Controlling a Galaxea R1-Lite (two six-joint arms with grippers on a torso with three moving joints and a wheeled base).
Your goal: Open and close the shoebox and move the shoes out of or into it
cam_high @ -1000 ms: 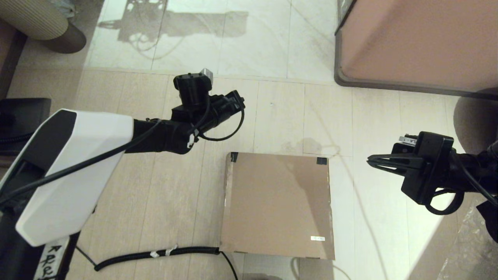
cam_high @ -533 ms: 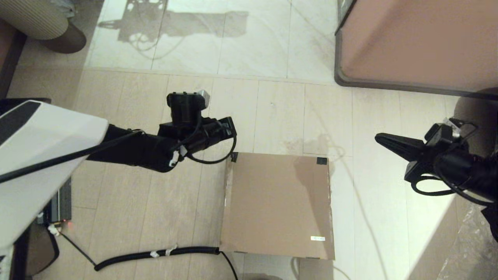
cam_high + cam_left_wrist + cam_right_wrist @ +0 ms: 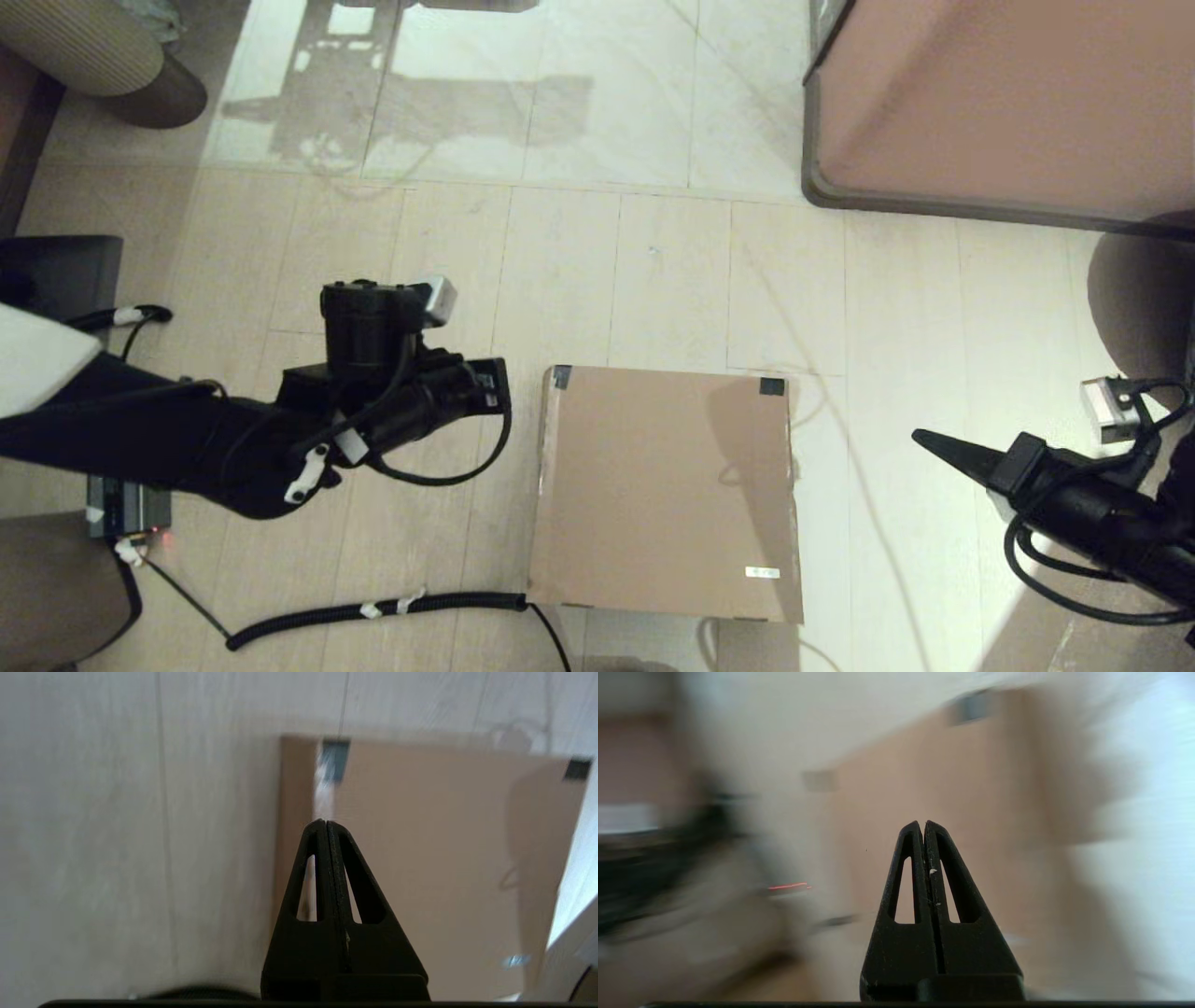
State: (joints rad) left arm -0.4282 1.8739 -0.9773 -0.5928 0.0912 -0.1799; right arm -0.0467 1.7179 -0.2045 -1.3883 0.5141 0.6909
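Both arms moved toward the closed box; nothing was gripped.

You had the squarish plain brown cardboard shoebox [image 3: 665,493] lying shut on the pale floor [image 3: 653,280], no shoes in view. Over the last second your left gripper [image 3: 325,823] moved to just beside its left edge, and your right gripper [image 3: 920,437] lowered near its right side, both pinched closed and empty, so I judged lid opening was next.

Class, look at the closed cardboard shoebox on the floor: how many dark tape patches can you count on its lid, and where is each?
2. One dark tape patch sits on the shoebox lid's far-left corner, the other on its far-right corner. Any on the box's sides would be hidden.
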